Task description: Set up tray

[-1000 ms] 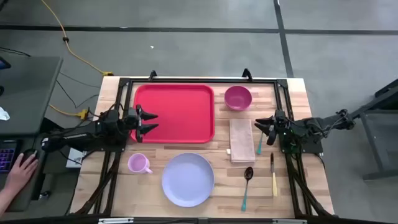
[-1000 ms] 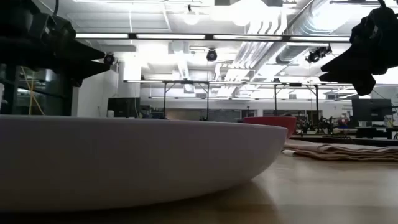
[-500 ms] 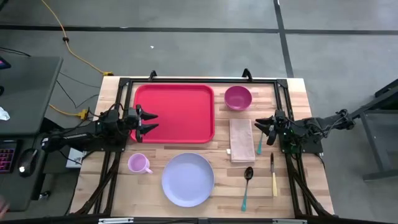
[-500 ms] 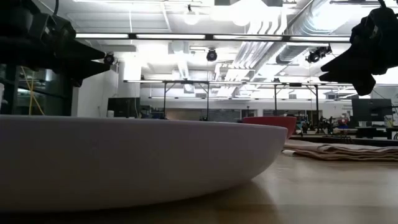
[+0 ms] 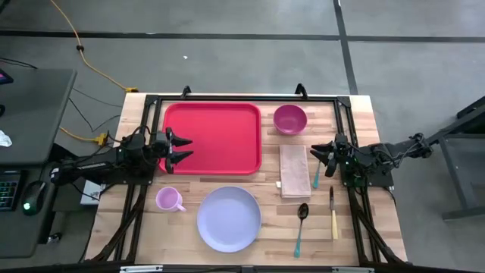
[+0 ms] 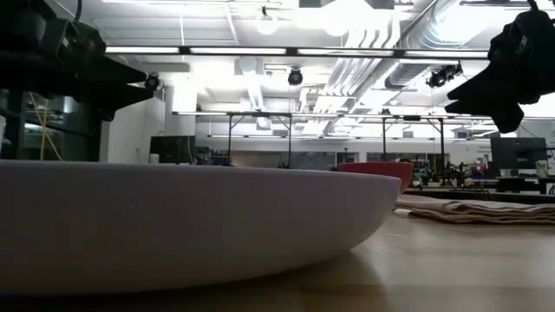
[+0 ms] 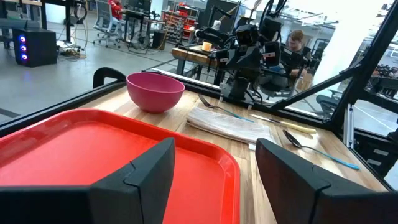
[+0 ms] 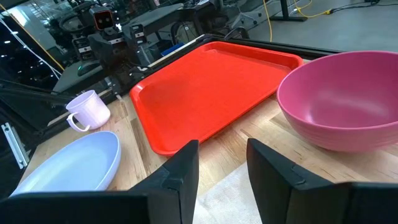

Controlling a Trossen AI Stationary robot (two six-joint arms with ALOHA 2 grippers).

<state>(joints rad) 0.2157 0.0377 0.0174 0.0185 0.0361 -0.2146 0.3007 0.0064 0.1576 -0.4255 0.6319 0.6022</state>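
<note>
From the high view I read the tray (image 5: 213,138) lying empty at the far left of the table, with the left gripper (image 5: 182,148) spread over its left edge, the right gripper (image 5: 320,158) hovering over the fork beside the folded napkin (image 5: 294,170), and the plate (image 5: 229,218), mug (image 5: 168,199), bowl (image 5: 289,119), spoon (image 5: 301,222) and knife (image 5: 333,213) all off the tray, so I judge loading has not begun. In the left wrist view the fingers (image 7: 134,175) stand wide apart above the red surface holding nothing; in the right wrist view the fingers (image 8: 180,169) stand parted and empty near the bowl, so the next move calls for lowering onto one item and closing on it.
</note>
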